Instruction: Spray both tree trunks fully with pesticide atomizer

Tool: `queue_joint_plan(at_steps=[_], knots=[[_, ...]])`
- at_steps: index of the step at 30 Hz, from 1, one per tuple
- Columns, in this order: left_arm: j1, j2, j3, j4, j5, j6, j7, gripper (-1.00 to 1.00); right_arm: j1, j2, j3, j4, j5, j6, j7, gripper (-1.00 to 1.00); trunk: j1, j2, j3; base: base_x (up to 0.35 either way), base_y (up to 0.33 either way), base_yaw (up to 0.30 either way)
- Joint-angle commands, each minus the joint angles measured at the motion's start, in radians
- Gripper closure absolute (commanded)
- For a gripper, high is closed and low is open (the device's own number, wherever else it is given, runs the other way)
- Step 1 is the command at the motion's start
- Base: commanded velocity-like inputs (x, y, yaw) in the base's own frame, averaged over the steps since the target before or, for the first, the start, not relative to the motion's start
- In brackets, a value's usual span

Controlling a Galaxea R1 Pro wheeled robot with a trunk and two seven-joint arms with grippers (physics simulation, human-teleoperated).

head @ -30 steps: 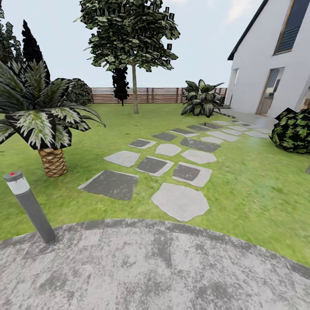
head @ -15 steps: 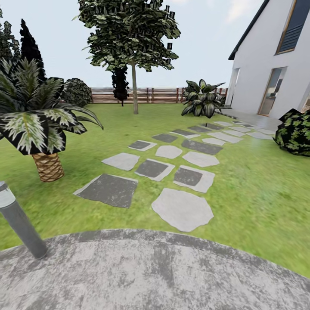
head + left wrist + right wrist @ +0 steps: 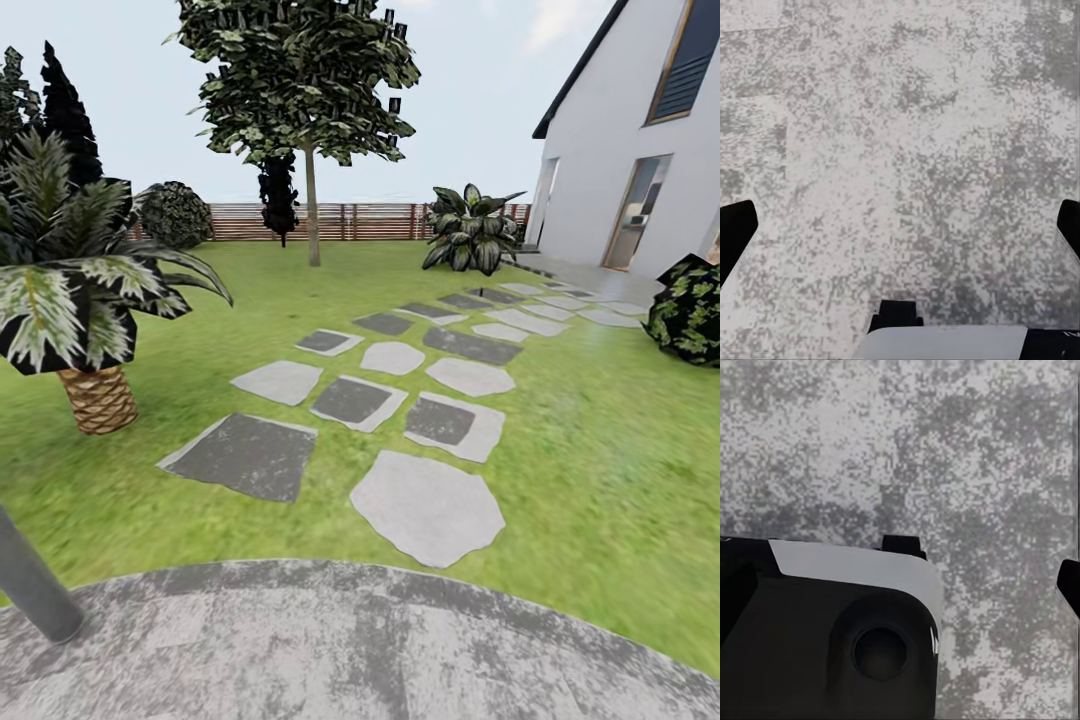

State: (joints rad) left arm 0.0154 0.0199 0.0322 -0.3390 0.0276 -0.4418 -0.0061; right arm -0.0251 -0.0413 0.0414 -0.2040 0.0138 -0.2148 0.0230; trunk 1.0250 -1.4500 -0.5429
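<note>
The view has rolled forward across the grey patio (image 3: pixel 360 650) toward the tree (image 3: pixel 311 205) at upper centre — still travelling, atomizer unfound — left gripper (image 3: pixel 900 225) spread empty, right jaws' state unclear.

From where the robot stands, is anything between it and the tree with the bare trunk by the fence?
Nothing visible blocks it. Stepping stones and open lawn lie between the paved patio and the tree trunk; the palm stands off to the left.

Black fingertips (image 3: pixel 735 236), glossy black housing (image 3: pixel 825 660) with white panel and round recessed socket
</note>
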Motion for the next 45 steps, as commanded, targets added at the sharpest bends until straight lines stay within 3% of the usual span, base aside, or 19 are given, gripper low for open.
queue_joint_plan(at_steps=[1, 39, 41, 45], knots=[[0.000, 0.000, 0.000, 0.000, 0.000, 0.000, 0.000, -1.00, 0.000, 0.000, 0.000, 0.000, 0.000, 0.000, 0.000, -1.00, 0.000, 0.000, 0.000, 0.350, -0.079, 0.000], [0.000, 0.001, 0.000, 0.000, 0.000, 0.000, 0.000, -1.00, -0.001, 0.000, 0.000, 0.000, 0.000, 0.000, 0.000, -1.00, 0.000, 0.000, 0.000, 0.350, -0.091, 0.000], [0.000, 0.001, 0.000, 0.000, 0.001, 0.000, -0.010, -1.00, -0.001, 0.000, 0.000, 0.000, 0.000, 0.000, 0.000, -1.00, 0.000, 0.000, 0.000, 0.349, -0.092, 0.000], [0.000, 0.002, 0.003, 0.000, 0.001, 0.001, -0.105, -1.00, 0.000, 0.000, 0.000, 0.000, 0.000, 0.000, 0.000, -1.00, 0.000, 0.000, 0.000, 0.345, -0.092, 0.000]])
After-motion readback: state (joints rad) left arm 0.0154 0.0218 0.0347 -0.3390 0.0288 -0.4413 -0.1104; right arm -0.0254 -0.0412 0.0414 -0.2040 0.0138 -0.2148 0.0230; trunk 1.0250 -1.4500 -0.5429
